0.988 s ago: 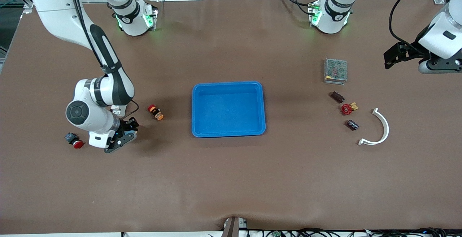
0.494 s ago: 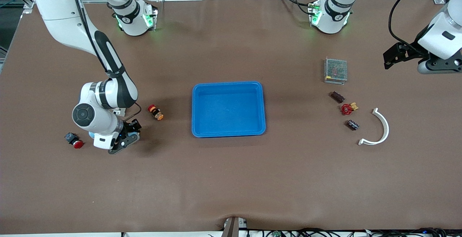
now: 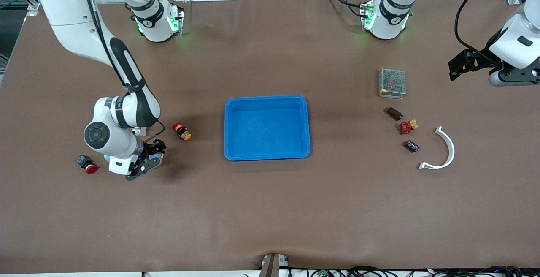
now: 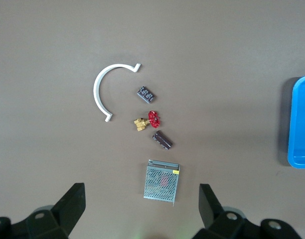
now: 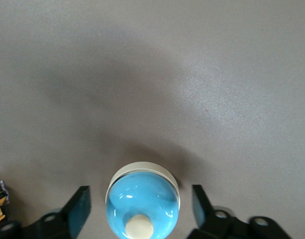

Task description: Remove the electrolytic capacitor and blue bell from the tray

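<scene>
Your right hand [image 5: 137, 209] stands open around the blue bell [image 5: 142, 201] on the bench [image 3: 270, 209]. Your left hand [image 4: 140, 214] waits open, high above the capacitor [image 4: 146, 93].

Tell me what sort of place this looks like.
Probably a robotics lab test bench: a brown-covered table with two arm bases bolted along one edge, a blue tray at centre, and loose parts such as a mesh-cased power supply.
</scene>
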Robot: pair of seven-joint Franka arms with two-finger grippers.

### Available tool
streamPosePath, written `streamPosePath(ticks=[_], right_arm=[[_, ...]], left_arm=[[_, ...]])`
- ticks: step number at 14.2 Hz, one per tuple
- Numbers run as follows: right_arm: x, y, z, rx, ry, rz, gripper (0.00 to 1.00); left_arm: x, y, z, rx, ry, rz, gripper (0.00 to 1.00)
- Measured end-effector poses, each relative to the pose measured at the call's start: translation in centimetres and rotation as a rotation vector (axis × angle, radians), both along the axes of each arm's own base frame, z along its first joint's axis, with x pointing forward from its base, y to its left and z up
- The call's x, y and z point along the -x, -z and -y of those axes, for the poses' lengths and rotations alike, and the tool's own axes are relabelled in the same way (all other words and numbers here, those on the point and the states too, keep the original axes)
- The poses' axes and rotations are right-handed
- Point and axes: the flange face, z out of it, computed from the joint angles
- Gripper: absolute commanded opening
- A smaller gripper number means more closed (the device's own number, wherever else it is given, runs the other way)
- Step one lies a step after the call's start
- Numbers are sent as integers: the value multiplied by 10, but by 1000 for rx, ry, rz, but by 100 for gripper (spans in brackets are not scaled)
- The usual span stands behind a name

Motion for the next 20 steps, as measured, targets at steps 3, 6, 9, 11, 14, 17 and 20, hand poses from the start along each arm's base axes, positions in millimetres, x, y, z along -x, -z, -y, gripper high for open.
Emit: streamPosePath(ticks=[3,6,9,11,14,17,20], right_arm=[[-5,-8,-2,-3,7,-11,100],[-15,-48,-20,5,95,-110,100],[-16,-115,-50,19,171,-144,100],[-10,-146,-55,21,198,-145,100],[3,-183,-62,33,257,-166,100],[23,-243,-60,50,282,-164,100],[47,-309,-50,52,294,-131,100]], left_arm=[[0,-1,0,0,0,1,100],[0,-1,0,0,0,2,100],[-1,-1,-2,1,-4,3,100],[-2,-3,-3,1,-6,6,100],[-2,-4,-4,2,-7,9,100],[-2,-4,-4,2,-8,9,100],[-2,-5,-4,2,-7,10,100]])
